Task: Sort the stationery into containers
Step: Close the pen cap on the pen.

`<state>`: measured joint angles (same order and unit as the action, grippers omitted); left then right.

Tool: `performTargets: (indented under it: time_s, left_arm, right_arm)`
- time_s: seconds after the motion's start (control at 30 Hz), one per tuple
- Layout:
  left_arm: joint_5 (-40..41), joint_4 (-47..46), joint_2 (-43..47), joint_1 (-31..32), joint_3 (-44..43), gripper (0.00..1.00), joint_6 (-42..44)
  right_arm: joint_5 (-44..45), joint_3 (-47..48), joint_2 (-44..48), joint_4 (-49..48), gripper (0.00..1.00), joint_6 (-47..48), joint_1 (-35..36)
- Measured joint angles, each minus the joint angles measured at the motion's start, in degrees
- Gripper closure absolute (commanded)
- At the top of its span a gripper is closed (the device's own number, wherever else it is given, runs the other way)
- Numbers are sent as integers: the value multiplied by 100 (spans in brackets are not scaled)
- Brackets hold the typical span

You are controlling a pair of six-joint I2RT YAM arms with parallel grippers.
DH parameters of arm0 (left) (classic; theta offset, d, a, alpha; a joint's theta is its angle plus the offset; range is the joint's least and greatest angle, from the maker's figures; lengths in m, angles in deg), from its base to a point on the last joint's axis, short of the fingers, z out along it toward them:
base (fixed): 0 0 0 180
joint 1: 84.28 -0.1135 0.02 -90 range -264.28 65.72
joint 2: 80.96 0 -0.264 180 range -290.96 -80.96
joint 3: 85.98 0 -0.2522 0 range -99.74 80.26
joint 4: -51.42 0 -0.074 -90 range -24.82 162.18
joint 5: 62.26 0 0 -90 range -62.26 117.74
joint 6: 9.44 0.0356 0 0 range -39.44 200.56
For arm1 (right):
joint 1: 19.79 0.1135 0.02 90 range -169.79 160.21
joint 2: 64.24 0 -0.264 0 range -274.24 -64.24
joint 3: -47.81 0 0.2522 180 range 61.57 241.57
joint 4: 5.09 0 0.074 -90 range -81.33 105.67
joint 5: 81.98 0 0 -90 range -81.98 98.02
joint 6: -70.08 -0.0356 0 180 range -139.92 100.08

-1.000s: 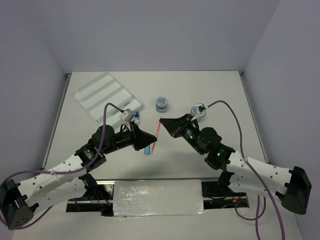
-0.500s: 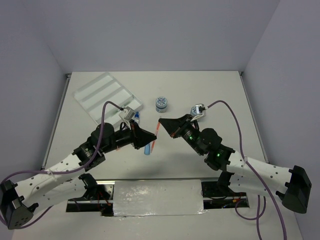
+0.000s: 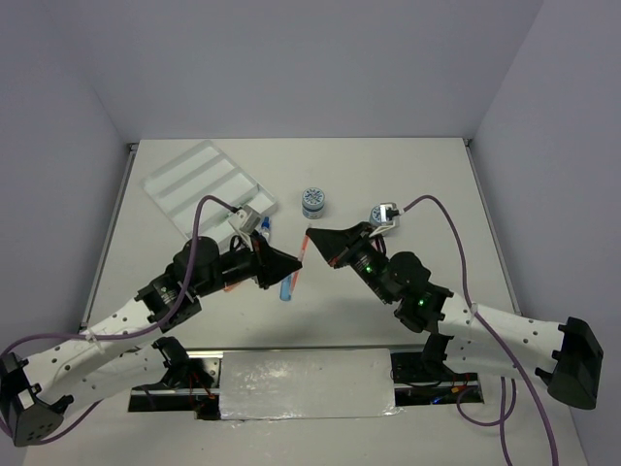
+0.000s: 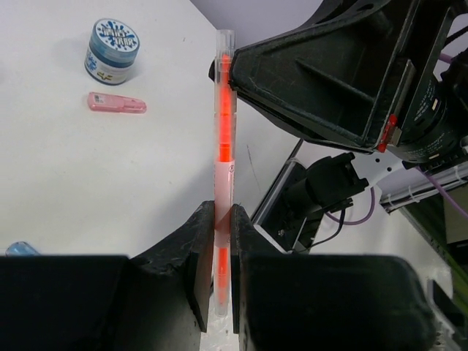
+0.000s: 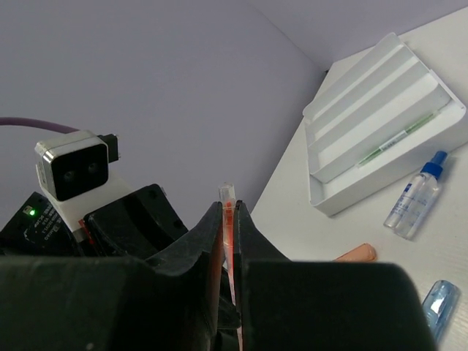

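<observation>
Midway over the table (image 3: 427, 175), near edge: both arms meet on one item, the orange pen (image 4: 222, 131), which is carried in the air and clear of the surface.

Left gripper (image 4: 222, 216): jaws narrow and clamped on the pen's lower part, a finger pressed to each side. The pen runs straight out beyond the fingertips.

Right gripper (image 5: 229, 212): jaws also narrow, closed around the pen's other end. Its clear tip pokes just past the pads, and no gap shows on either side (how firm the pinch is, I cannot tell). From above, the two grippers sit nose to nose, nearly touching.

On the table:
- White tray (image 3: 209, 184) at the far left, lying at a slant, with four long compartments. A grey-green pen (image 5: 398, 137) lies lengthwise in one, seemingly the one on the bottle's side.
- Blue-capped bottle (image 5: 415, 196) lies flat just beside the tray's near wall, outside it.
- Patterned pot (image 3: 313, 201) stands upright at the middle of the table, beyond the grippers. A pink piece (image 4: 117, 102) lies near the second pot, apart.
- Second pot (image 3: 375, 216) sits to the right, partly hidden by the right wrist camera.
- Orange piece (image 5: 356, 254) and blue piece (image 5: 437, 300) lie near each other below the held pen, not touching.
</observation>
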<state>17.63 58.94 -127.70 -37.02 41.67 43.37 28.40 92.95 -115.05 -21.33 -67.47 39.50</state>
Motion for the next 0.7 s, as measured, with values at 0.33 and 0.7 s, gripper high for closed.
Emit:
performTargets:
  time_s: [0.33,0.7]
  left_arm:
    - [-133,-645,293,-9,232,100,507]
    - [-258,-931,256,-11,295,100,573]
  right_arm:
    - [-439,24,372,247,61,470,144]
    - [-909,68,404,400,51,785,170]
